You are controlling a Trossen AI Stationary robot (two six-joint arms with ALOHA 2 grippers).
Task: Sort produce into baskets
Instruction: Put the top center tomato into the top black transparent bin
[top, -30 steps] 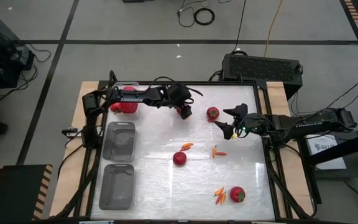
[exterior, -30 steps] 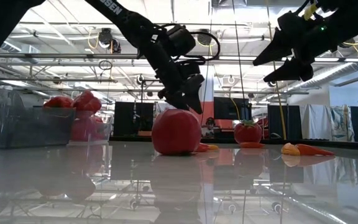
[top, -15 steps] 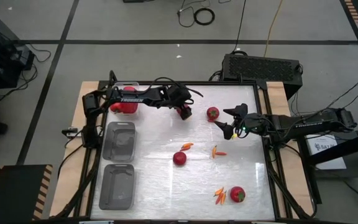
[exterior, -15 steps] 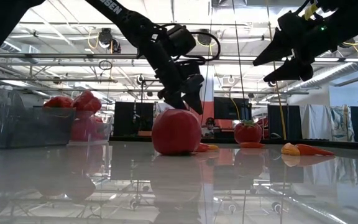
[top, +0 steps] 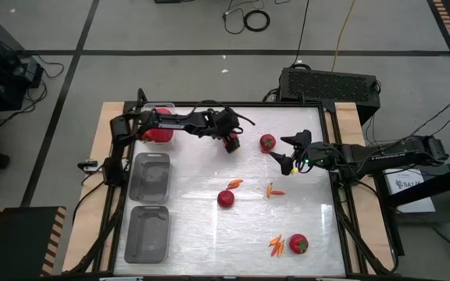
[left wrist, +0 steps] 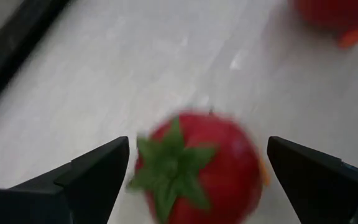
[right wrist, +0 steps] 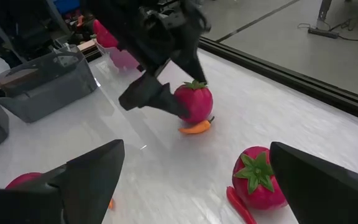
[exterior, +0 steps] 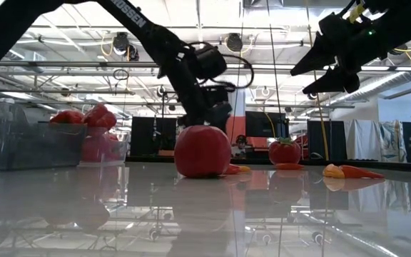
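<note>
A red tomato [left wrist: 199, 167] with a green stem sits on the white worktop [top: 209, 226], an orange chili [right wrist: 195, 129] touching its base, directly between the spread fingers of the left tool [top: 230, 143], which brackets it without gripping. The right tool [top: 291, 160] hangs open nearby, above a tomato [right wrist: 259, 178].

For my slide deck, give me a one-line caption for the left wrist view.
Open left gripper poised around a red tomato with a green stem on the white table.
</note>
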